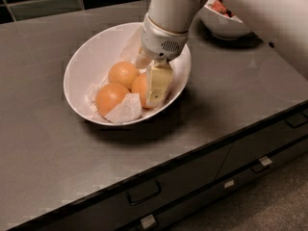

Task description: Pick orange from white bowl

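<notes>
Gripper (150, 84) is down inside the white bowl (94, 57), arm coming in from above right. Fingers (159, 81) spread: near pale finger sits in front of the orange (138, 88), covering its right side, and the other shows just behind it, so the orange is between them. It still lies in the bowl, on the right side. Can't tell if the pads actually touch it. Second orange (123, 73) just left of the far finger, touching the target. Third orange (110, 97) left of the near finger, low in the bowl. Crumpled white paper (124, 110) just left of the near fingertip. Smaller bowl (224, 28) with red fruit (219, 6) well behind and right of the fingers. All on a grey countertop (57, 153); drawers (144, 191) below.
</notes>
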You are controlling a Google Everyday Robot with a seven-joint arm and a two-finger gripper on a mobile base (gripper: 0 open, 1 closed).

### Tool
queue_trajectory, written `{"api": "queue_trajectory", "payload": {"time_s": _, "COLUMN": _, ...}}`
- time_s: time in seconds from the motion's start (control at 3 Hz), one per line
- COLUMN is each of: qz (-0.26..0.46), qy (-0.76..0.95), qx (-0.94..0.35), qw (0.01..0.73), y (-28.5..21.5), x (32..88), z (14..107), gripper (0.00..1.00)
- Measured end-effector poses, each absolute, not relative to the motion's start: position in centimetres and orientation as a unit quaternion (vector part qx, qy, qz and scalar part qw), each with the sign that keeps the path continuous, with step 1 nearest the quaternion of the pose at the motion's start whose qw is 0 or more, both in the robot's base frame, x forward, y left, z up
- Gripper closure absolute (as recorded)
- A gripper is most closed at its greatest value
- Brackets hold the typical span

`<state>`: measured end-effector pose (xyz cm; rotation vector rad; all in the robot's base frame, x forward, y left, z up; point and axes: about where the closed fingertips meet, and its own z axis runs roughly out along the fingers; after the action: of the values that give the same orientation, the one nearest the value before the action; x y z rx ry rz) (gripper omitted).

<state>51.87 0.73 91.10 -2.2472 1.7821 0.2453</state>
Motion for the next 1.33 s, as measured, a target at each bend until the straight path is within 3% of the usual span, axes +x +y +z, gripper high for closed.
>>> {"api": "queue_trajectory", "payload": {"time_s": 1.33, "qz": 0.099, "qy": 0.625, "qx": -0.762, "qw": 0.138, "y": 0.7, "x": 52.3, "z": 89.4, "gripper": 0.28}}
